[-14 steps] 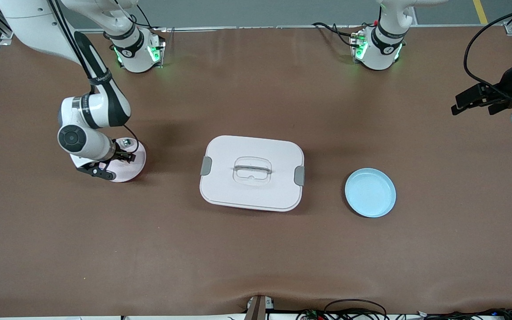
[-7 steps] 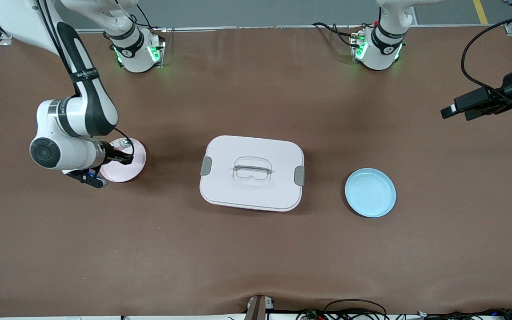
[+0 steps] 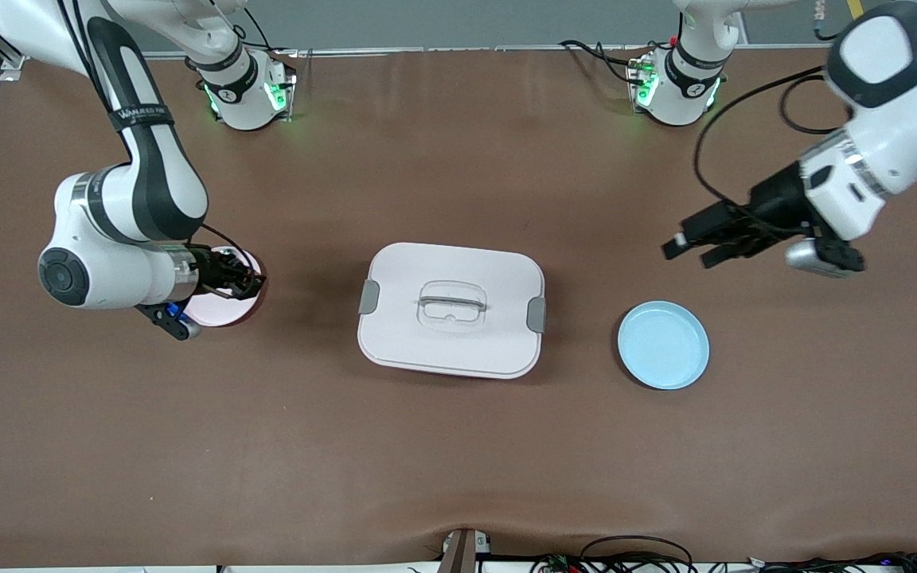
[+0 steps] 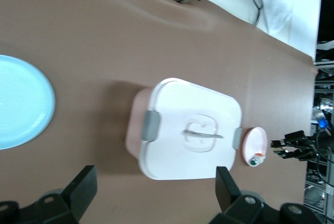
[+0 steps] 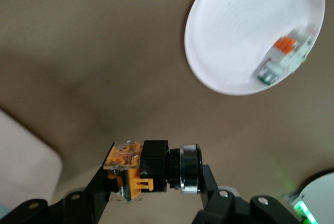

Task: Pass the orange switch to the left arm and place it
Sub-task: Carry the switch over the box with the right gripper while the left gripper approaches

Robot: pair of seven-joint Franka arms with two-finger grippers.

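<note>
Two arms face each other across the brown worktop (image 3: 458, 461), and the white box (image 3: 451, 309) sits squarely between them, its clear-handled lid shut and grey clips at both ends. Any handover, as I judge it, has to pass over or around that box.

Toward the left arm's end lies the light blue plate (image 3: 663, 344), bare. Toward the right arm's end lies the pink-white plate (image 3: 220, 310), carrying a whitish-clear part (image 5: 282, 57) with green and orange bits.

Over the edge of that pink-white plate hangs the right gripper (image 3: 247, 280), its fingers (image 5: 206, 182) clenched on the orange switch (image 5: 148, 167). The switch lies crosswise in the grip, its long axis running from the orange-marked body to the round black end, each end held against a finger. That leaves neither end free for a second grasp.

The left gripper (image 3: 693, 243) hangs over bare worktop near the blue plate, fingers (image 4: 83, 187) spread wide and holding nothing, pointing toward the box. The switch is well apart from it, with the box in the line between.
</note>
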